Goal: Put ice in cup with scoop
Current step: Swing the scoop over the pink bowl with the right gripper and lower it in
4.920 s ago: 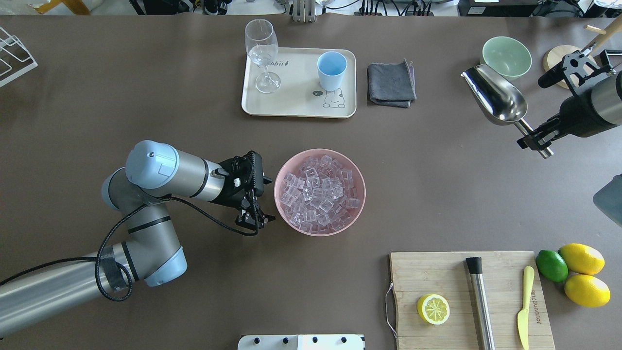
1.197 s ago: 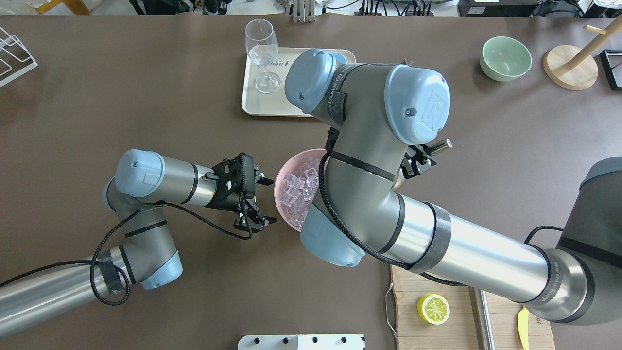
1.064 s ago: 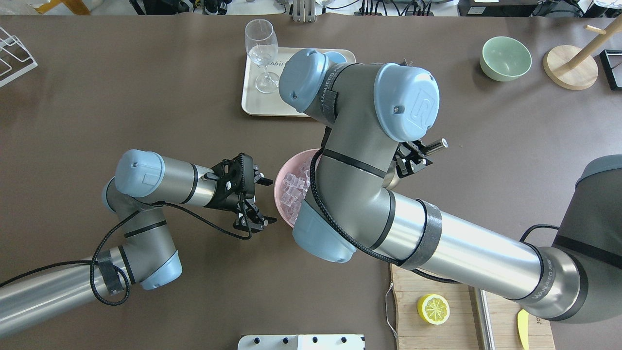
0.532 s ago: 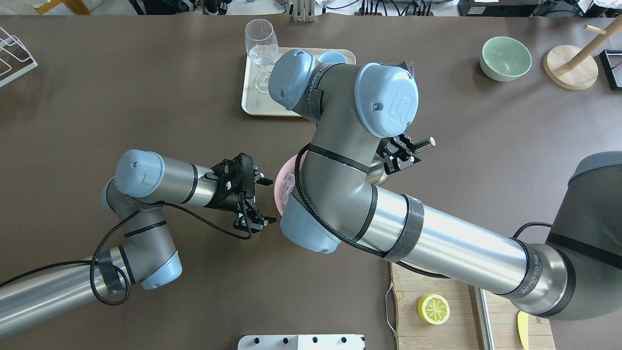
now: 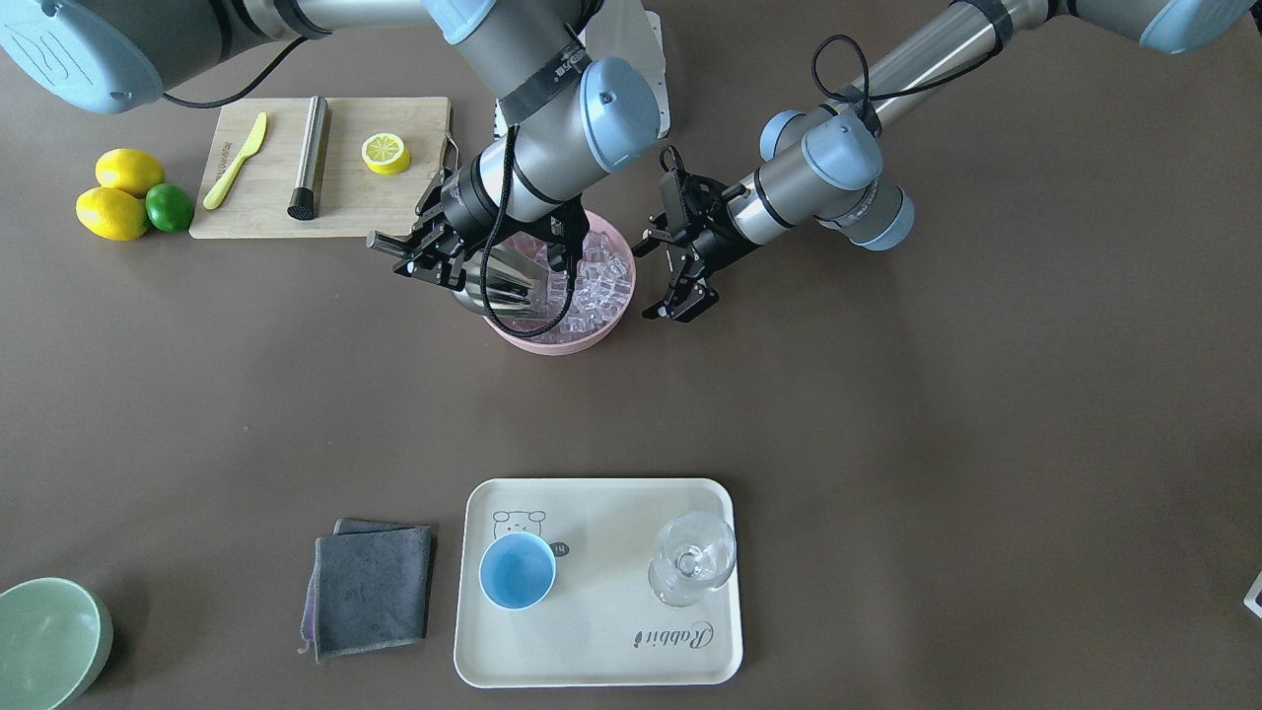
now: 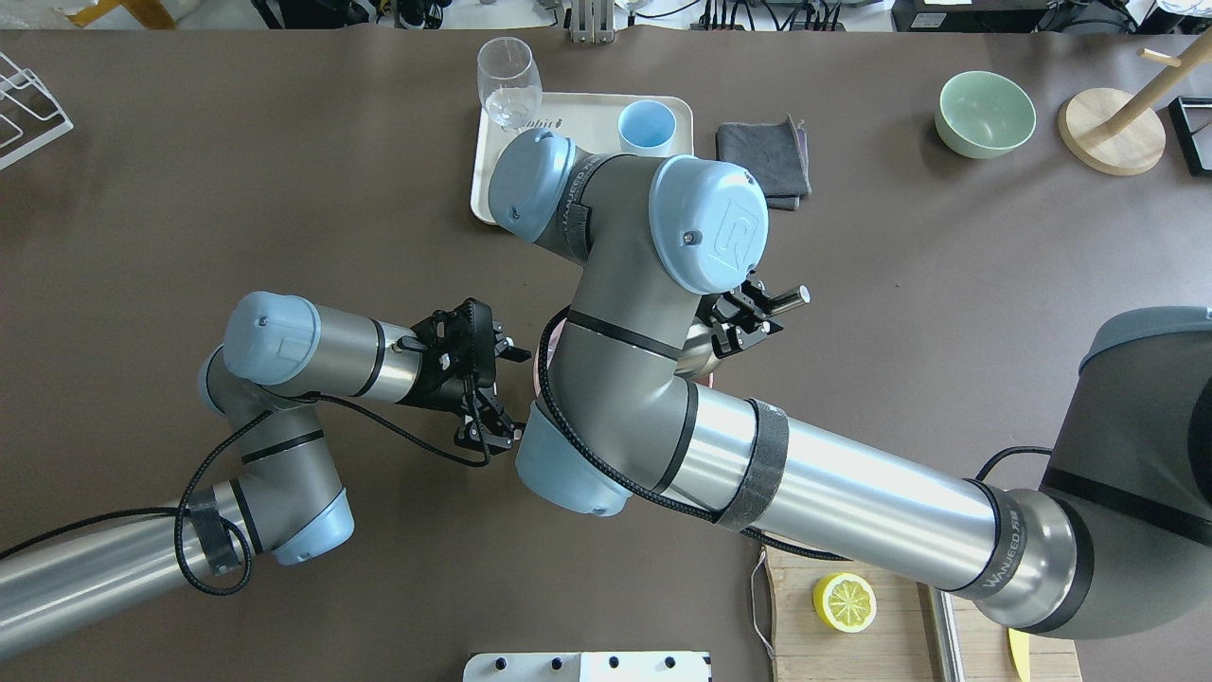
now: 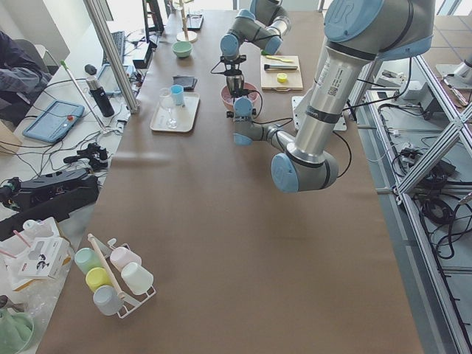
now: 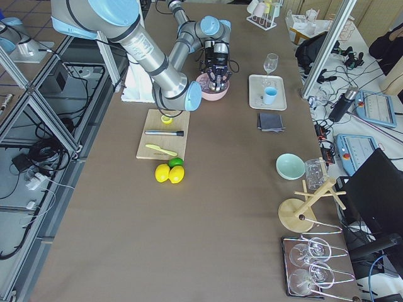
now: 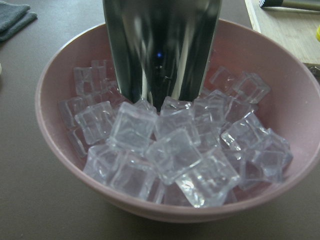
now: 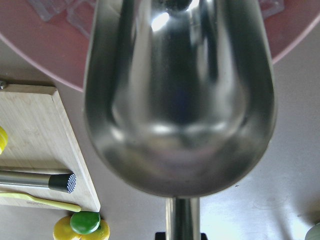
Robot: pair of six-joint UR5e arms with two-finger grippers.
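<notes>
The steel scoop (image 5: 503, 281) is tilted with its trough down among the ice (image 5: 603, 281) in the pink bowl (image 5: 562, 337). My right gripper (image 5: 406, 254) is shut on the scoop's handle at the bowl's side; it also shows in the overhead view (image 6: 746, 317). The left wrist view shows the scoop's (image 9: 160, 50) mouth pressed into the clear ice cubes (image 9: 170, 150). My left gripper (image 5: 655, 278) is open and empty, just beside the bowl's other side. The light-blue cup (image 5: 517, 572) stands empty on the cream tray (image 5: 592, 646), far from the bowl.
A stemmed glass (image 5: 693, 557) stands on the tray beside the cup. A grey cloth (image 5: 373, 589) and a green bowl (image 5: 49, 641) lie near the tray. A cutting board (image 5: 394, 207) holds a lemon half (image 5: 385, 153), a steel cylinder (image 5: 309, 158) and a yellow knife (image 5: 237, 161).
My right arm carried the scoop from the table's right side to the pink bowl and has pushed it further across into the ice. My left gripper has hardly moved.
</notes>
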